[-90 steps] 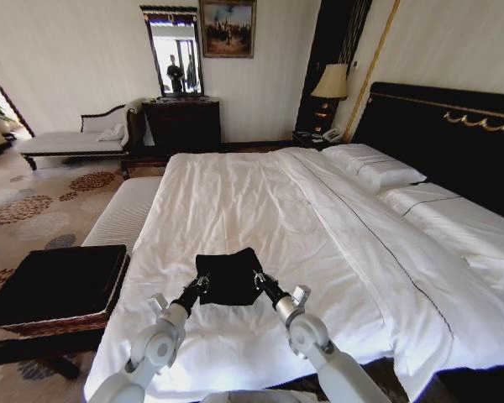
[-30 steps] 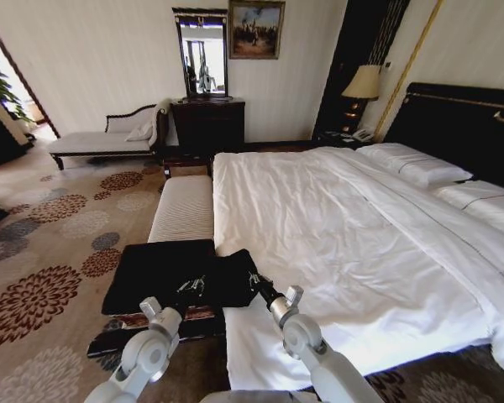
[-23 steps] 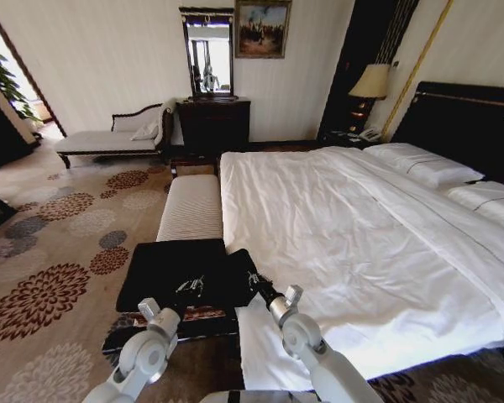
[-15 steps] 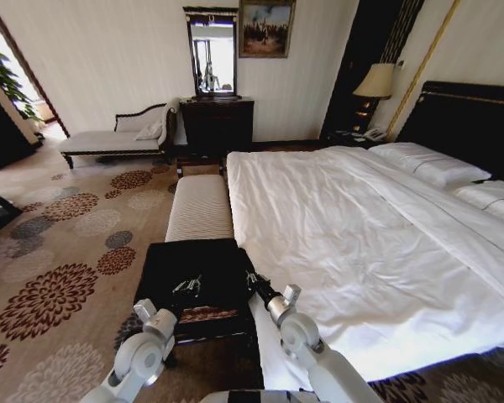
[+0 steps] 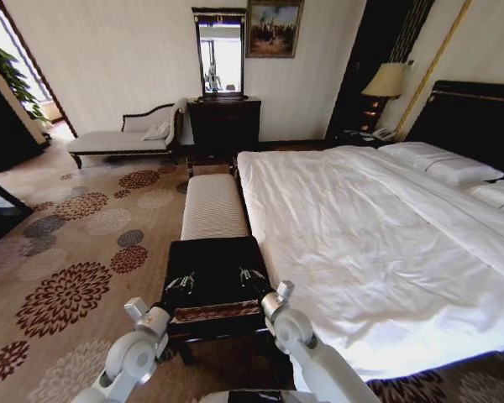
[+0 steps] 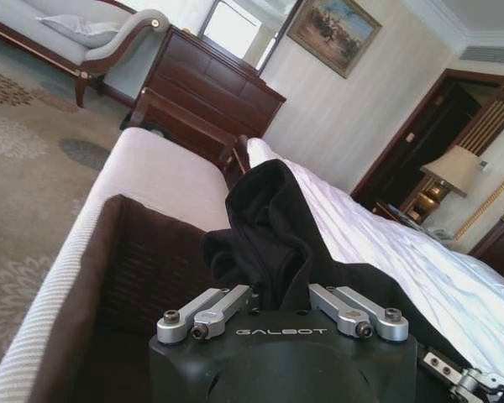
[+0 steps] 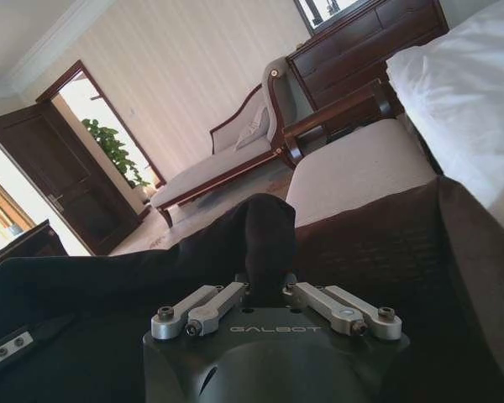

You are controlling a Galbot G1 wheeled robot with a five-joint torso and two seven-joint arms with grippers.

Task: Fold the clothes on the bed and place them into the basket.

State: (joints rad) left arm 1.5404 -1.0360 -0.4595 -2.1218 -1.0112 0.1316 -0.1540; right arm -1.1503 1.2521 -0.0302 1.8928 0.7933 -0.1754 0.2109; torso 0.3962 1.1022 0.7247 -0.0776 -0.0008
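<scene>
The black T-shirt (image 5: 216, 267) hangs folded between my two grippers, right over the basket (image 5: 215, 313), a brown wicker box with black fabric at its top. My left gripper (image 5: 180, 285) is shut on one end of the shirt and my right gripper (image 5: 250, 275) on the other. In the left wrist view the cloth (image 6: 265, 222) bunches up from the left gripper (image 6: 273, 298) above the basket's woven inside (image 6: 151, 269). The right wrist view shows the cloth (image 7: 256, 235) pinched in the right gripper (image 7: 265, 290). The white bed (image 5: 361, 218) lies to the right.
A striped beige bench (image 5: 212, 206) stands just beyond the basket along the bed's foot. Patterned carpet (image 5: 76, 277) spreads to the left. A chaise longue (image 5: 126, 138) and a dark dresser (image 5: 225, 124) line the far wall. A lamp (image 5: 386, 81) stands by the black headboard (image 5: 479, 117).
The camera has swung left, so the bed slid right in view. Both grippers carried the shirt off the mattress edge to above the basket.
</scene>
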